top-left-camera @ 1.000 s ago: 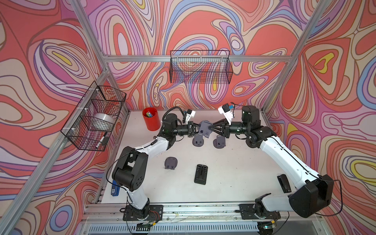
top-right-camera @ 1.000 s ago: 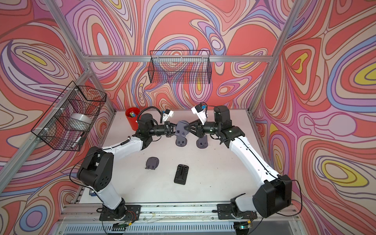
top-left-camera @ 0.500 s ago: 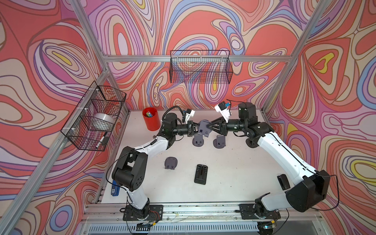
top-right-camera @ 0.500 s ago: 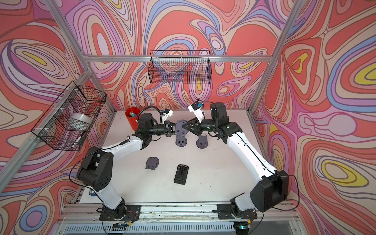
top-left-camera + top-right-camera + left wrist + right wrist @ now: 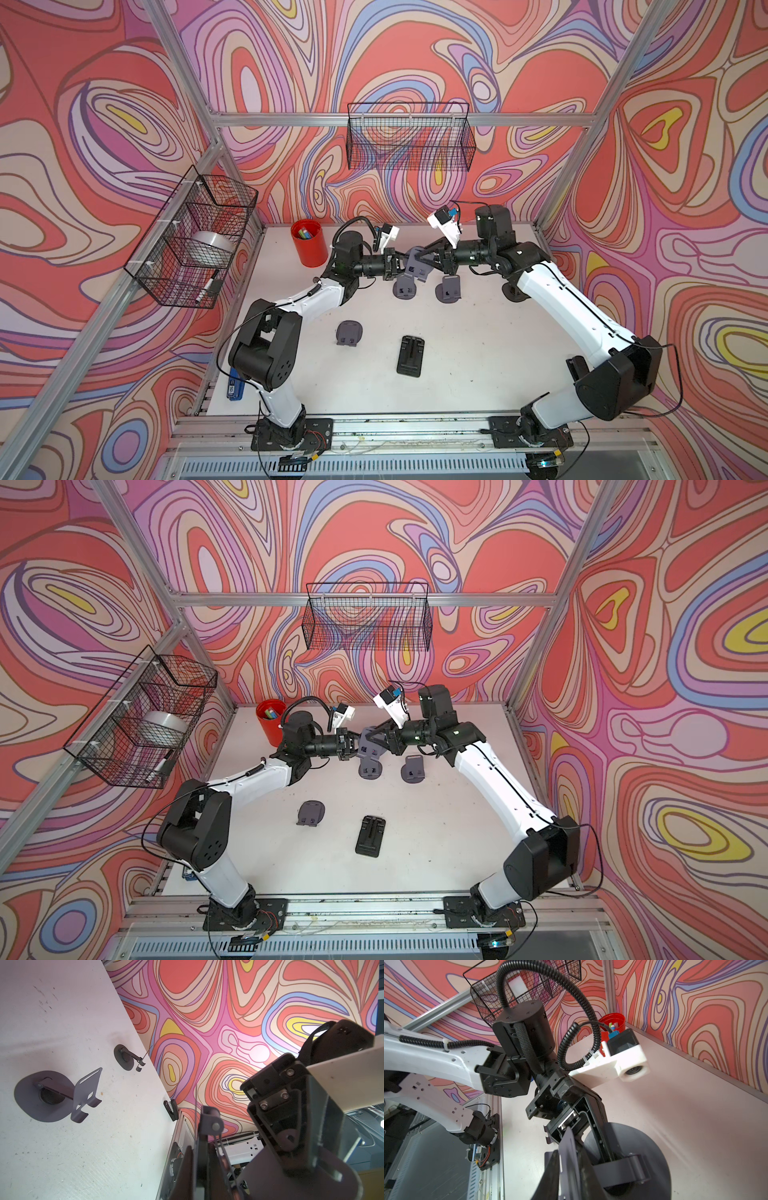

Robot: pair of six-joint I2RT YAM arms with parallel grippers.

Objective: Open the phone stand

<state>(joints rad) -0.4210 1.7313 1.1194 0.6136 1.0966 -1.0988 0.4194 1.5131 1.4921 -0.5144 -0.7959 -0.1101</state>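
A grey phone stand (image 5: 417,262) (image 5: 369,746) hangs in the air over the back middle of the table, between my two grippers. My left gripper (image 5: 398,266) (image 5: 353,746) is shut on the stand's arm; in the left wrist view its fingers (image 5: 188,1169) clamp the flat bar below the hinge (image 5: 211,1123). My right gripper (image 5: 427,256) (image 5: 380,738) meets the stand from the opposite side. In the right wrist view its fingers (image 5: 550,1174) straddle the stand's thin plate (image 5: 568,1153), beside the round base (image 5: 633,1142).
Two unfolded grey stands (image 5: 405,287) (image 5: 449,289) sit on the table just below the held one. A folded grey stand (image 5: 349,332) and a black one (image 5: 410,355) lie nearer the front. A red cup (image 5: 308,243) stands at the back left. Wire baskets (image 5: 409,141) (image 5: 195,237) hang on the walls.
My right gripper has moved left toward the held stand and its jaws have narrowed around the plate. The left arm and the stand have stayed in place.
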